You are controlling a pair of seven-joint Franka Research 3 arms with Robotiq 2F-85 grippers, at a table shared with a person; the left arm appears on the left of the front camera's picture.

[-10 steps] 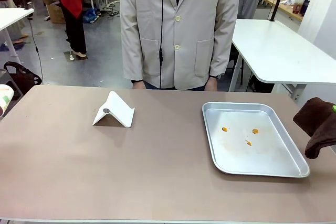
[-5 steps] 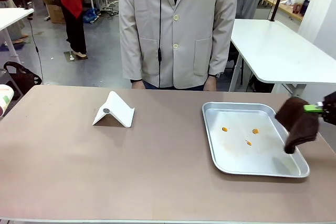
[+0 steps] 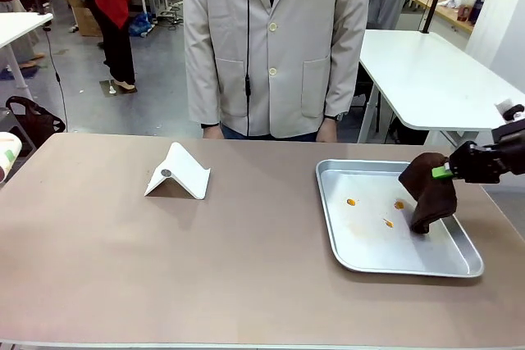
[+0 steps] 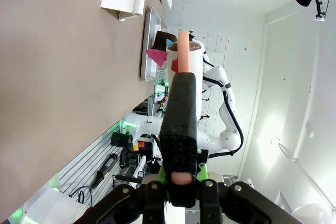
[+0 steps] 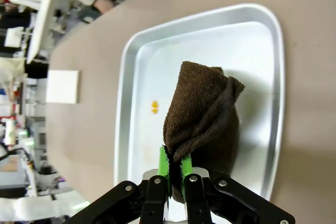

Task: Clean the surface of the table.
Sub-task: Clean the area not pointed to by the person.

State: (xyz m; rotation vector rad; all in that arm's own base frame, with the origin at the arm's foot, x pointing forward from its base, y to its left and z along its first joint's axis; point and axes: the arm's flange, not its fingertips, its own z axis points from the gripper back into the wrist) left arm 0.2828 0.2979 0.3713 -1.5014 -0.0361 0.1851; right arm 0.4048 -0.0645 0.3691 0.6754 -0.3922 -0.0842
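Observation:
The brownish table (image 3: 205,260) carries a metal tray (image 3: 328,219) at its right, with three small orange bits (image 3: 351,202) on the tray floor. My right gripper (image 3: 444,172) is shut on a dark brown cloth (image 3: 430,194) that hangs over the tray's right half. The cloth's lower end is at or just above the tray floor. In the right wrist view the cloth (image 5: 202,108) bunches out from the gripper (image 5: 173,169) above the tray (image 5: 131,129), beside one orange bit (image 5: 154,107). My left gripper (image 4: 181,174), off the table's left end, is shut on what looks like a dark piece (image 4: 184,59) with a peach-coloured rod.
A white folded stand (image 3: 176,172) sits left of centre on the table. A person in a pale jacket stands at the far edge, both hands low behind it. A white-topped table (image 3: 435,79) stands at the back right. A white rounded object (image 3: 5,156) shows at the left edge.
My right gripper has carried the brown cloth leftward from beyond the table's right edge to over the tray. The stand, tray and person have stayed put.

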